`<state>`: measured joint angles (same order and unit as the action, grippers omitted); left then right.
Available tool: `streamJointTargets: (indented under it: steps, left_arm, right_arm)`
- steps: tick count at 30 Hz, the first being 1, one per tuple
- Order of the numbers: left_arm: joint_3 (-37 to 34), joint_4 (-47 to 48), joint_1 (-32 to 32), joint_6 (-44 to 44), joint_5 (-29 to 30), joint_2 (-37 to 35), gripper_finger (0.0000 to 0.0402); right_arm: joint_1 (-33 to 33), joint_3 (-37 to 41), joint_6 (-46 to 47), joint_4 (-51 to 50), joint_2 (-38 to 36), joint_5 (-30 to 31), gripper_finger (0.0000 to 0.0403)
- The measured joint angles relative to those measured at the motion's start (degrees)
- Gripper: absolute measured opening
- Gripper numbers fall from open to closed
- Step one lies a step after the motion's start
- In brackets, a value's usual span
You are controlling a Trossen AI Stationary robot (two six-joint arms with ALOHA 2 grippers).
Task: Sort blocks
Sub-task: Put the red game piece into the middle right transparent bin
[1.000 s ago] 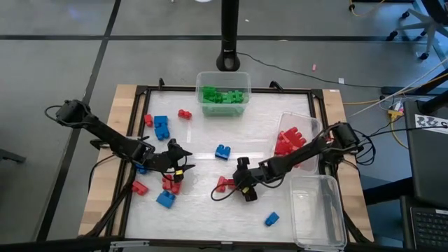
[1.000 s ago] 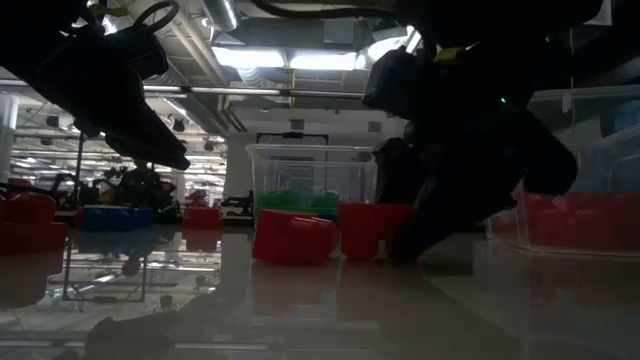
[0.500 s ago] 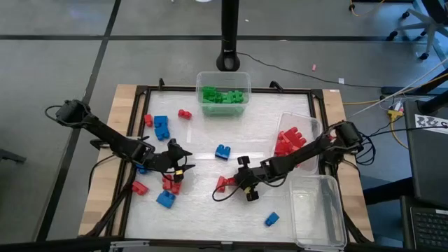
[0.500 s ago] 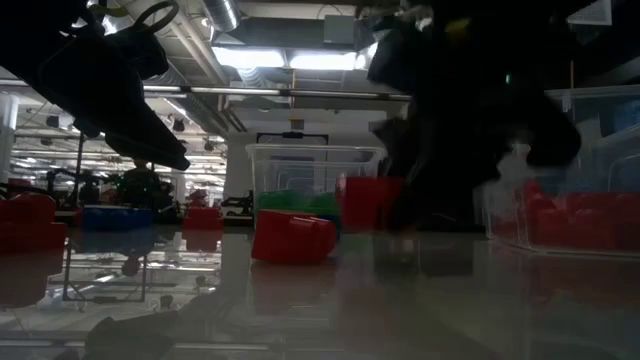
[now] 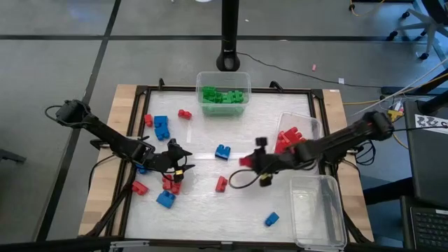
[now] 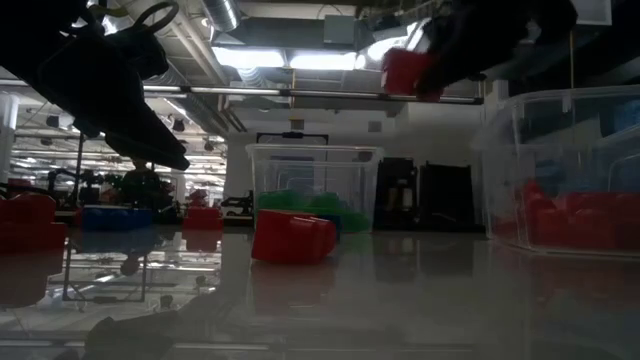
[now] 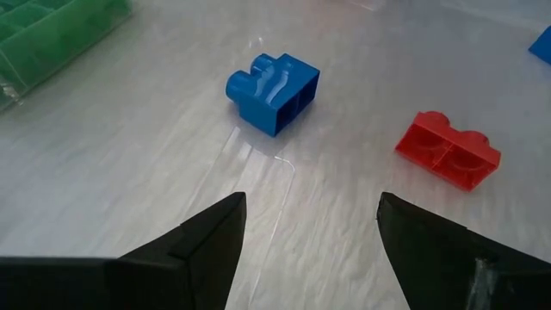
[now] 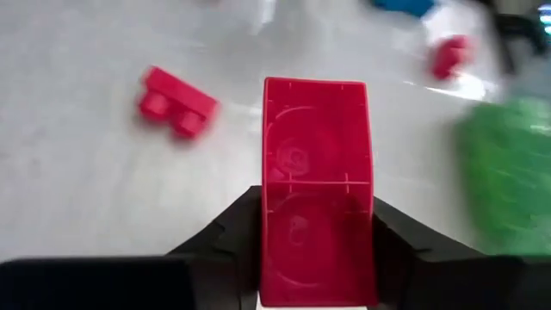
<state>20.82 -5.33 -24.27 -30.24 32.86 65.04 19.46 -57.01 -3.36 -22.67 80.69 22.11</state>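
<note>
Sitting between right end effector (image 8: 315,250) fingers: red block (image 8: 317,185)

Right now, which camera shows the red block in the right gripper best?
The right wrist view: the red block stands large mid-frame, clamped between the right gripper's fingers. The high view shows it only as a red speck, the low view lifted and dim; the left wrist view misses it.

Seen from above, one tub (image 5: 223,93) sits at the tabletop's (image 5: 210,217) upper middle with blocks inside. Two tubs stand at the right edge, one (image 5: 302,126) above the other (image 5: 318,210). Loose blocks (image 5: 168,183) cluster lower left; another (image 5: 271,219) lies lower right.
</note>
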Motion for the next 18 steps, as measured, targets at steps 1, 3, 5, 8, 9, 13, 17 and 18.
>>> streamJointTargets:
  steps: [1,3,5,8,9,13,17,18]
  left_arm:
    - [0.0,-0.01,0.0,-0.02,0.0,0.0,0.0251]
    - [0.0,-0.05,0.0,-0.06,0.0,0.0,0.0251]
    - [0.0,-0.06,0.0,-0.26,0.0,0.0,0.0251]
    - [0.0,-0.02,0.0,-0.52,0.0,0.0,0.0251]
    - [0.0,-0.04,0.0,-0.52,0.0,0.0,0.0251]
    - [0.0,-0.04,0.0,-0.52,0.0,0.0,0.0251]
    - [0.0,-0.02,0.0,-0.5,0.0,0.0,0.0251]
    - [0.0,0.07,0.0,-0.5,0.0,0.0,0.0251]
  right_arm:
    - [0.0,-0.01,0.24,-1.89,-1.82,1.35,0.0145]
    - [0.0,0.0,1.42,-5.79,-5.32,3.57,0.0146]
    - [-0.02,-0.02,2.5,-9.35,-8.82,5.4,0.0143]
    - [-0.02,-0.02,4.16,-15.12,-13.64,8.16,0.0138]
    - [-0.02,-0.02,4.85,-17.27,-15.12,8.94,0.0137]
    - [-0.02,-0.04,9.02,-27.6,-20.18,12.22,0.0143]
    - [-0.02,-0.04,15.59,-40.32,-23.17,14.6,0.0145]
    - [-0.02,-0.04,17.15,-43.34,-23.48,14.76,0.0145]
